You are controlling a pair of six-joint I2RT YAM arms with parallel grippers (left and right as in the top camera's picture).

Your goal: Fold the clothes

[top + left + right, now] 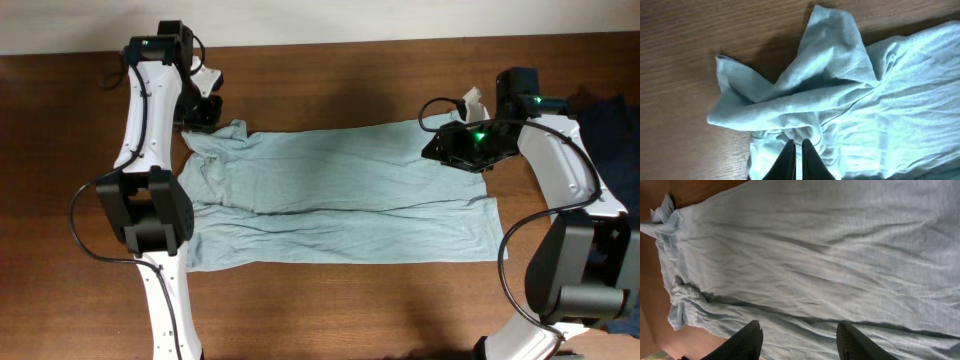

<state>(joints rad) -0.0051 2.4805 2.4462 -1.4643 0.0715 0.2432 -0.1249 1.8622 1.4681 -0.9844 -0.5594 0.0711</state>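
Note:
The clothes, one pale grey-blue T-shirt [340,195], lie spread lengthwise across the wooden table [350,310], creased along the middle. My left gripper [205,110] hovers at the shirt's far left corner. In the left wrist view its fingers [796,142] stand almost together with only a thin slit, just over bunched fabric [790,95] with a sleeve poking up; nothing shows pinched between them. My right gripper [445,145] is over the shirt's far right end. Its fingers [799,324] are wide apart above the flat cloth [815,255], holding nothing.
A dark navy garment [610,120] lies at the table's right edge behind the right arm. Bare wood [330,80] runs along the far side of the shirt, and more along the near side. Both arm bases stand at the near edge.

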